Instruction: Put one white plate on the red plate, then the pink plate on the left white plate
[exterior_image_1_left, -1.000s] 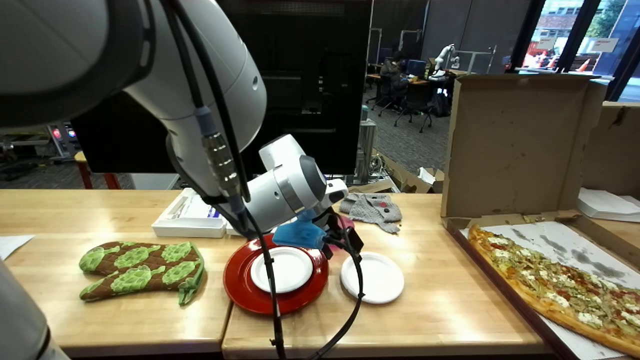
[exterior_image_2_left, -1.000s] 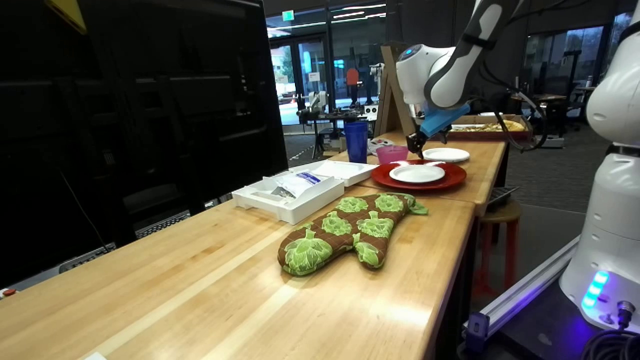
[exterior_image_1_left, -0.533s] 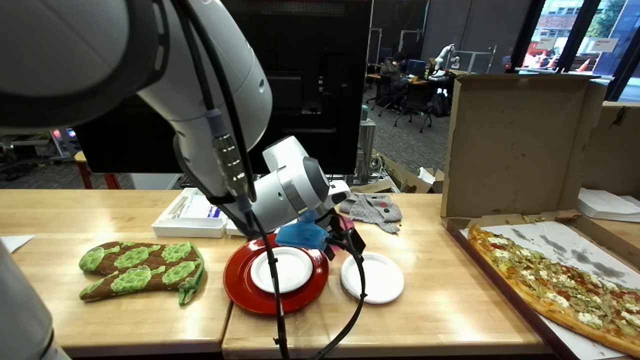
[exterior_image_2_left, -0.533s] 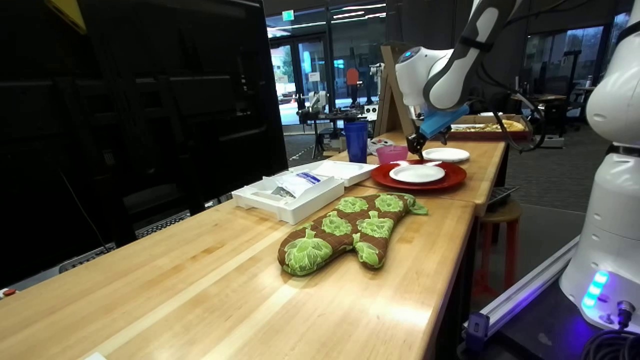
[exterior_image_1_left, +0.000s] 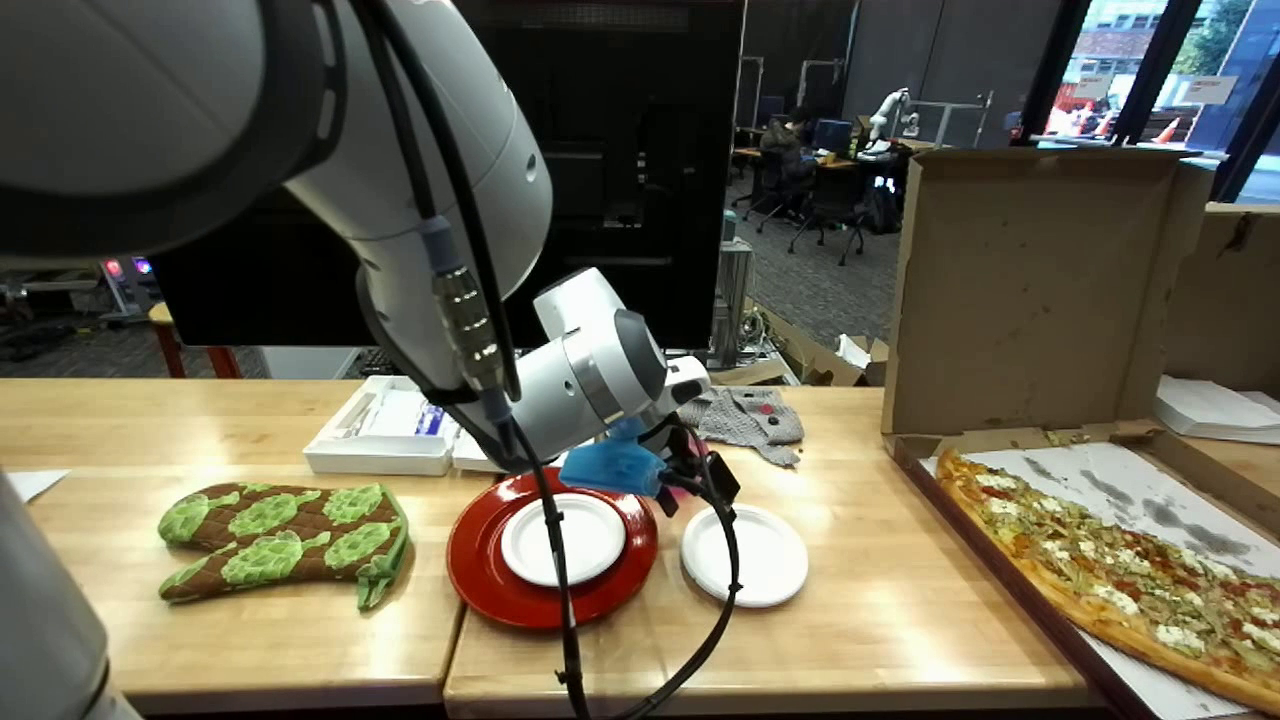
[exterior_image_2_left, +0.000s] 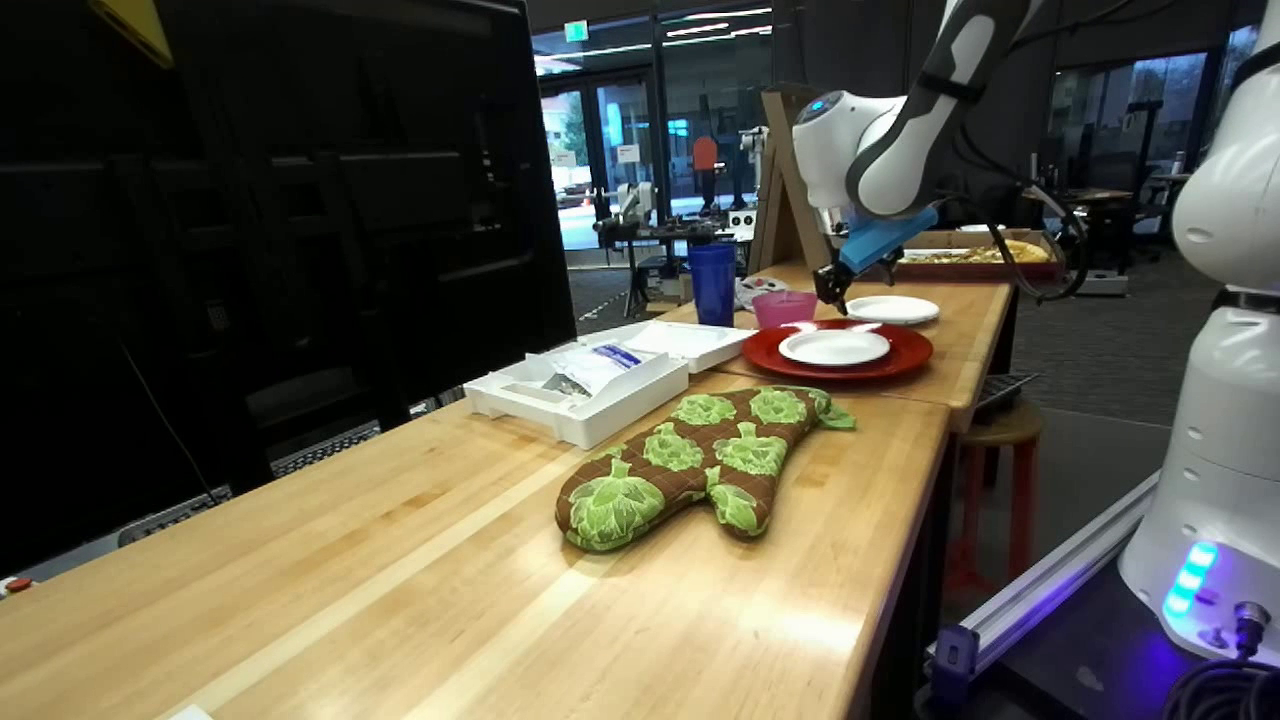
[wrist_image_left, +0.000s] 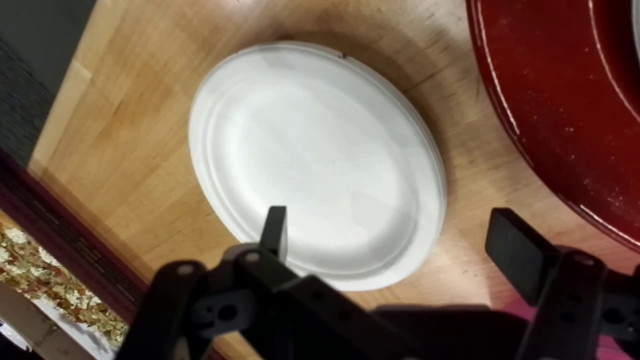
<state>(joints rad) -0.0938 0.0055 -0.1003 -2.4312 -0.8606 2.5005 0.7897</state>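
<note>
A white plate (exterior_image_1_left: 597, 540) rests on the glossy red plate (exterior_image_1_left: 478, 570); both show in both exterior views, the white plate also here (exterior_image_2_left: 834, 347). The other white plate (exterior_image_1_left: 770, 560) lies on the table beside the red plate; it fills the middle of the wrist view (wrist_image_left: 310, 150). The pink plate (exterior_image_2_left: 785, 308) stands behind the red plate, mostly hidden by the gripper in an exterior view; a sliver shows in the wrist view (wrist_image_left: 521, 308). My gripper (wrist_image_left: 386, 212) is open and empty above the table, one finger over the loose white plate's edge, the other beyond it.
A blue cup (exterior_image_2_left: 712, 285) stands beside the pink plate. A white box (exterior_image_1_left: 380, 455), a patterned oven mitt (exterior_image_1_left: 285, 535), a grey cloth (exterior_image_1_left: 745, 420) and an open pizza box (exterior_image_1_left: 1040, 300) are on the table. A cable (exterior_image_1_left: 735, 560) hangs from the arm.
The arm and gripper have shifted slightly toward the loose white plate's side. The plates have not moved.
</note>
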